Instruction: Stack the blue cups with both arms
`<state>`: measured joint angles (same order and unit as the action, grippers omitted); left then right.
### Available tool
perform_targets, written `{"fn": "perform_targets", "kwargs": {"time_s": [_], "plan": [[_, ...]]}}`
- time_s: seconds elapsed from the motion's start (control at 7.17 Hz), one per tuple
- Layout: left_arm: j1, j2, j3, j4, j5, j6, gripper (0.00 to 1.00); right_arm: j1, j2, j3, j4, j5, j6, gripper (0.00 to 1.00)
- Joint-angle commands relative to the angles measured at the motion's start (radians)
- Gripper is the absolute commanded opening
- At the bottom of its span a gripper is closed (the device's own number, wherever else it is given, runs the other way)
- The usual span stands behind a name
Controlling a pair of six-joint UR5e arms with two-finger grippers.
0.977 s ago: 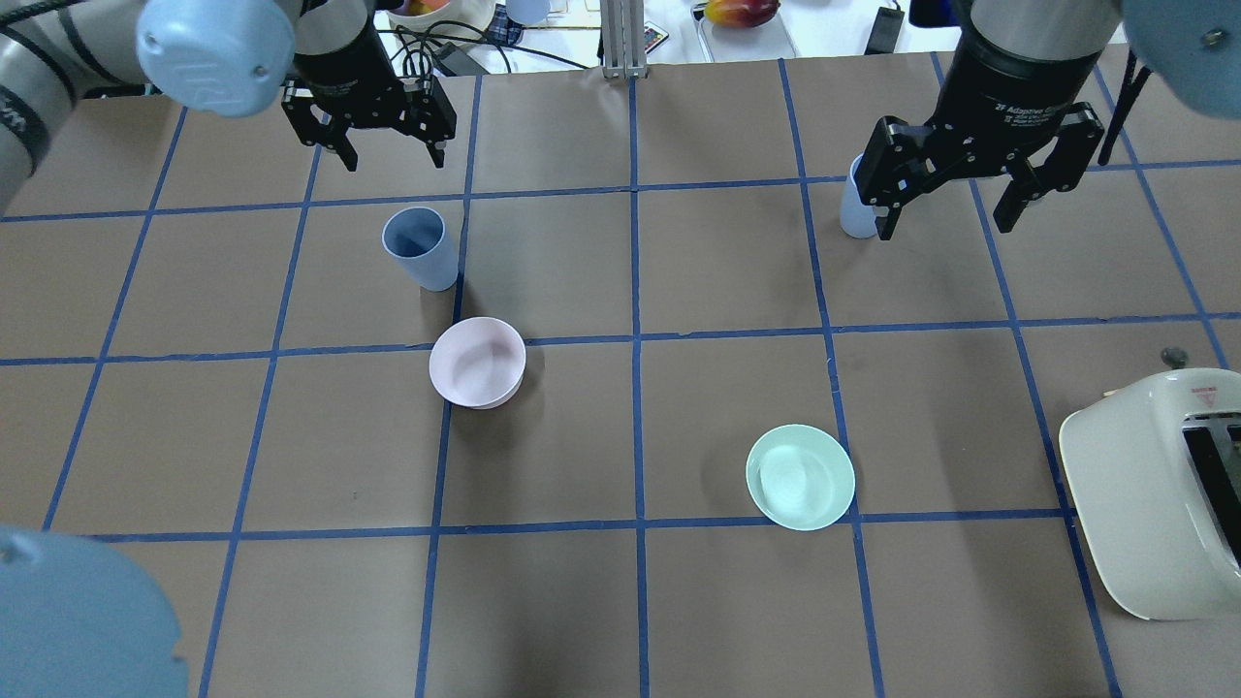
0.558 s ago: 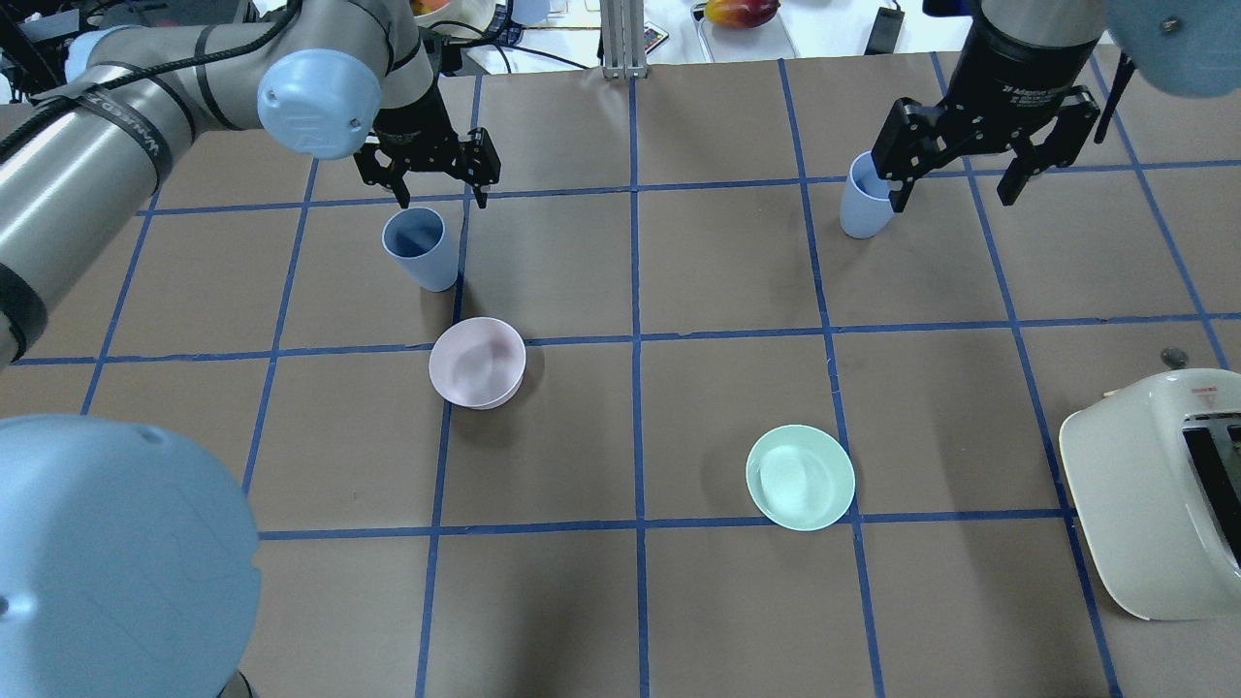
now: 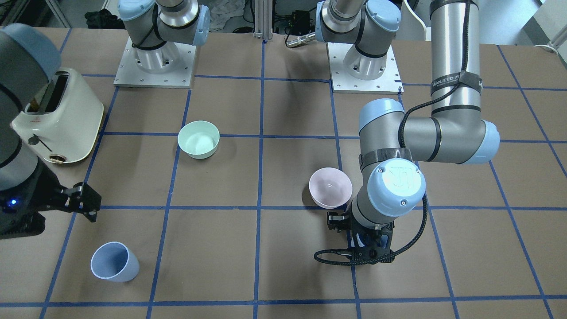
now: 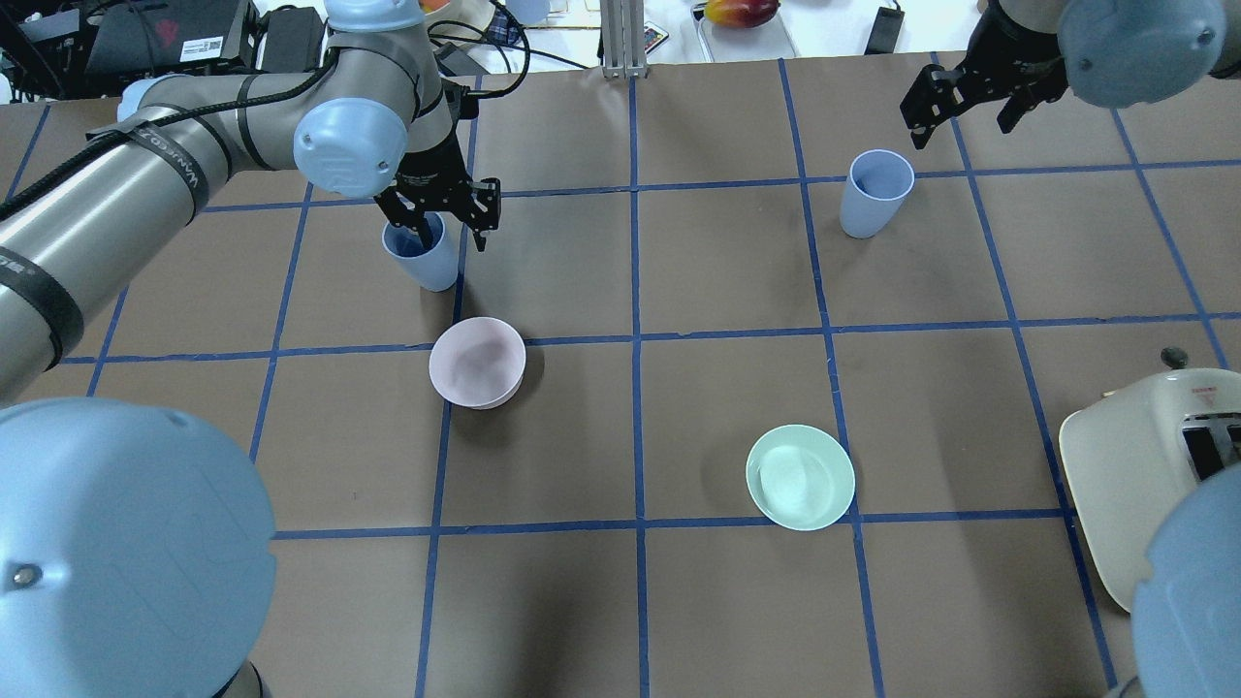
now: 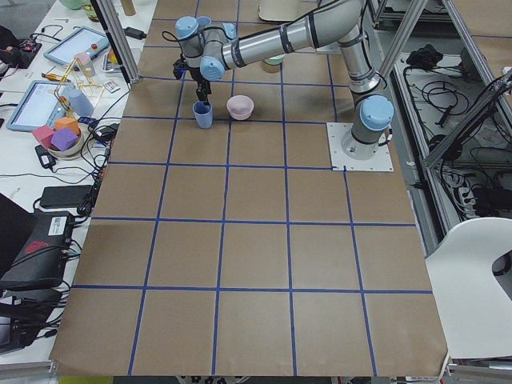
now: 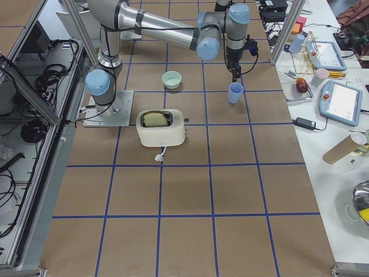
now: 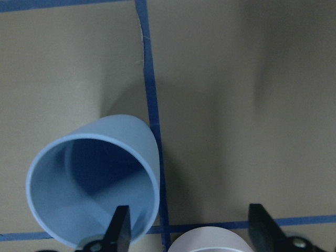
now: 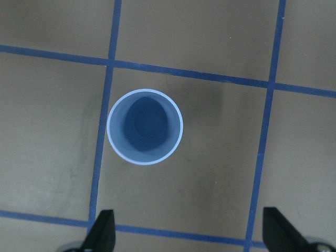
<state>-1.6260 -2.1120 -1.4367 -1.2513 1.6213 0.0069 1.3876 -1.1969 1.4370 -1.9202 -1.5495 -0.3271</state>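
Two pale blue cups stand upright on the brown table. The left cup [image 4: 424, 260] has my left gripper [image 4: 441, 215] over its rim. That gripper is open, with one finger inside the cup and the other outside its right wall. The left wrist view shows the cup [image 7: 94, 194] beside one of the fingers [image 7: 121, 231]. The right cup [image 4: 875, 194] stands alone. My right gripper [image 4: 965, 107] is open and empty, above and beyond it. The right wrist view shows this cup [image 8: 145, 126] from above, ahead of the fingertips.
A pale pink bowl [image 4: 477, 362] sits just in front of the left cup. A mint-green bowl [image 4: 800, 477] sits nearer the robot at centre right. A cream toaster [image 4: 1154, 485] stands at the right edge. Cables and clutter lie past the far edge.
My left gripper has come down to the left cup, and one finger now sits inside its rim. My right gripper has moved away from the right cup toward the far edge.
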Motion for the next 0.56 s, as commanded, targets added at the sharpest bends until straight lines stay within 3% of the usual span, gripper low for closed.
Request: {"fn": "perform_targets", "kwargs": {"time_s": [0.0,0.14,0.42], "plan": [[0.0,-0.005,-0.007,0.038,0.02,0.021,0.11,-0.019,0.133,-0.074,-0.028,0.054,-0.021,1.0],[0.001,-0.009,-0.007,0.039,0.026,0.021,0.0,-0.019,0.172,-0.088,-0.028,0.054,-0.021,1.0],[0.0,0.004,0.01,0.044,0.058,0.031,0.0,-0.019,0.213,-0.089,-0.028,0.052,-0.029,1.0]]}}
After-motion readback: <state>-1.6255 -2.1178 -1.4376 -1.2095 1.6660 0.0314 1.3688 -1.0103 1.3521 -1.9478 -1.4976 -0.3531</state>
